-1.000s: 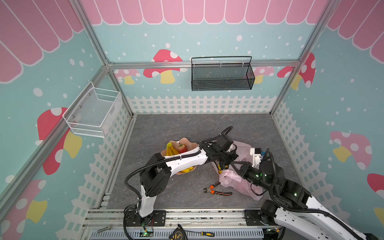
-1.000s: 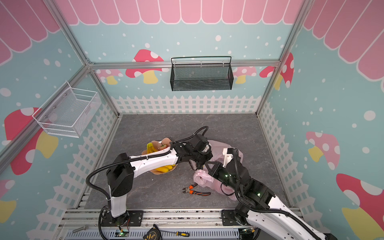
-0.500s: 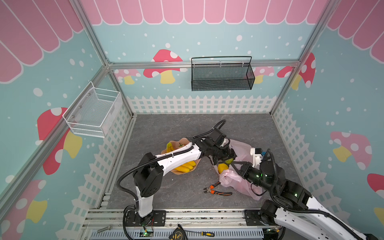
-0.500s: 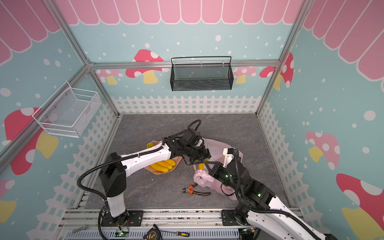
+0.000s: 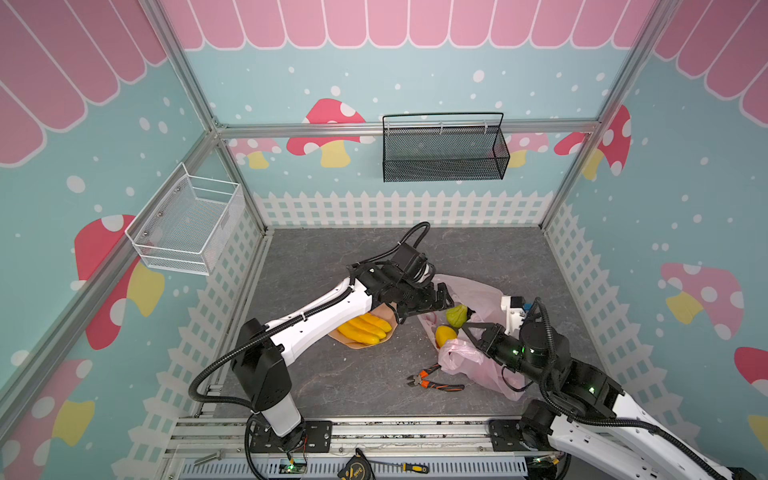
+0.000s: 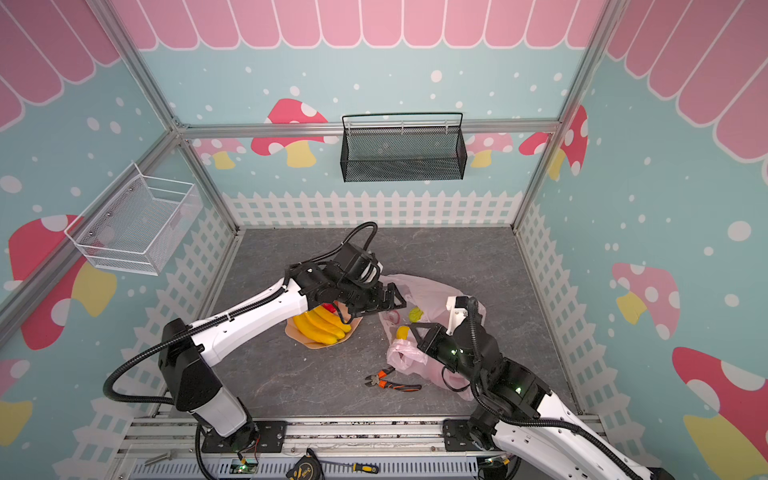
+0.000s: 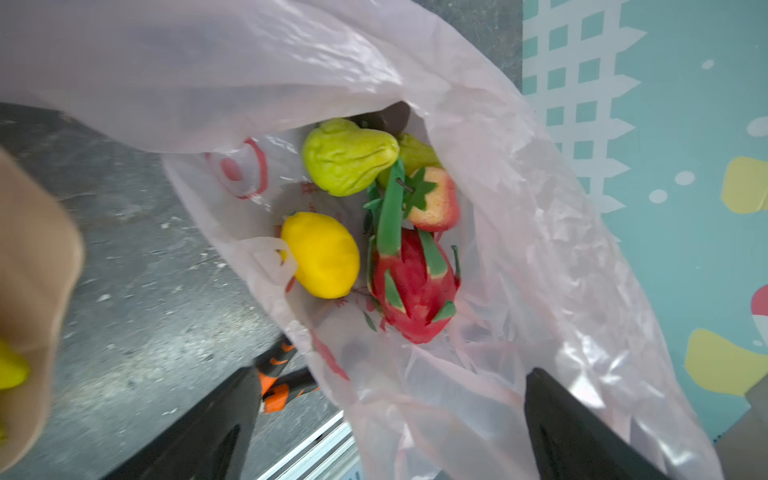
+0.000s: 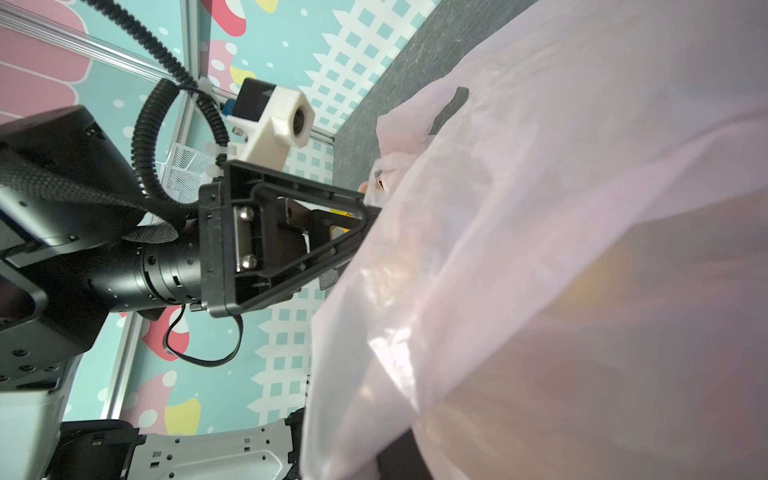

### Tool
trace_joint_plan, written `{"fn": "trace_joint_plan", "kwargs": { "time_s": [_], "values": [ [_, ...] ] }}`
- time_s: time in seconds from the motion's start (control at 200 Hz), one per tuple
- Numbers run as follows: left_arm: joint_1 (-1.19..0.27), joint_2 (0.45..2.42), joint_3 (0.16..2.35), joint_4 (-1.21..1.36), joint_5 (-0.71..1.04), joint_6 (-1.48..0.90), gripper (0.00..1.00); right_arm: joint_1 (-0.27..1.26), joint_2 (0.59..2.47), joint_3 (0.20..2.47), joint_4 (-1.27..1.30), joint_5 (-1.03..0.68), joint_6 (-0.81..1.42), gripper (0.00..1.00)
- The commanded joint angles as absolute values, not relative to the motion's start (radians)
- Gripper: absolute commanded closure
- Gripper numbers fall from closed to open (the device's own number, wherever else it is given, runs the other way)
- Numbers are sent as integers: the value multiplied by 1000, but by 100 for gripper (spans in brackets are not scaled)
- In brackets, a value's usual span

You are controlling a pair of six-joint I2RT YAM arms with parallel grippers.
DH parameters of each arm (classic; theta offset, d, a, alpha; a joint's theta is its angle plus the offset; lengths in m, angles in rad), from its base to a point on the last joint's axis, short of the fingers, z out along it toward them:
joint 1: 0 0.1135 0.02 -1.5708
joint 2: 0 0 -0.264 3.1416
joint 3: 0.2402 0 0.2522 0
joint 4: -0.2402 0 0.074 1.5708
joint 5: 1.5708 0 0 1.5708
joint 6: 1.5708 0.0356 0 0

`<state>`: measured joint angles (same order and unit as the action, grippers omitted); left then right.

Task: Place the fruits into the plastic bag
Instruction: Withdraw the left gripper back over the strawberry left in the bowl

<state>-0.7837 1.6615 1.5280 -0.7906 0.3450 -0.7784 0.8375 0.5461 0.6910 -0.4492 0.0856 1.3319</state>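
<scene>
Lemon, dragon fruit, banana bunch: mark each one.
lemon (image 7: 322, 255), left wrist view, middle of its yellow skin.
dragon fruit (image 7: 415, 291), left wrist view, red body.
banana bunch (image 5: 365, 328), a top view, middle banana.

The crinkly pink plastic bag lies open-mouthed on the tabletop. Inside sit a yellow lemon, a bumpy green fruit touching a second green fruit, a strawberry, a red dragon fruit and a dark brown fruit. The banana bunch lies outside, left of the bag in both top views.

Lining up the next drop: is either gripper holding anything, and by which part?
Right gripper is shut on the plastic bag, pinching film at the rim of its open mouth. Left gripper is open over the mouth, holding nothing.
</scene>
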Motion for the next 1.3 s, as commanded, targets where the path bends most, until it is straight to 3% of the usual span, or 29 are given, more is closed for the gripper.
{"fn": "trace_joint_plan", "kwargs": {
  "time_s": [0.0, 0.245, 0.62, 1.296],
  "values": [
    [-731, 1589, 1480, -901, 261, -709, 0, 836, 539, 697, -461, 101, 1335, 99],
    [-592, 1537, 1418, -990, 94, -614, 1, 835, 549, 708, -462, 101, 1330, 99],
    [-465, 1677, 1401, -907, -23, -549, 6, 835, 555, 719, -469, 107, 1333, 98],
    [-453, 1865, 1388, -775, -68, -644, 19, 834, 594, 736, -463, 101, 1327, 99]
  ]
}}
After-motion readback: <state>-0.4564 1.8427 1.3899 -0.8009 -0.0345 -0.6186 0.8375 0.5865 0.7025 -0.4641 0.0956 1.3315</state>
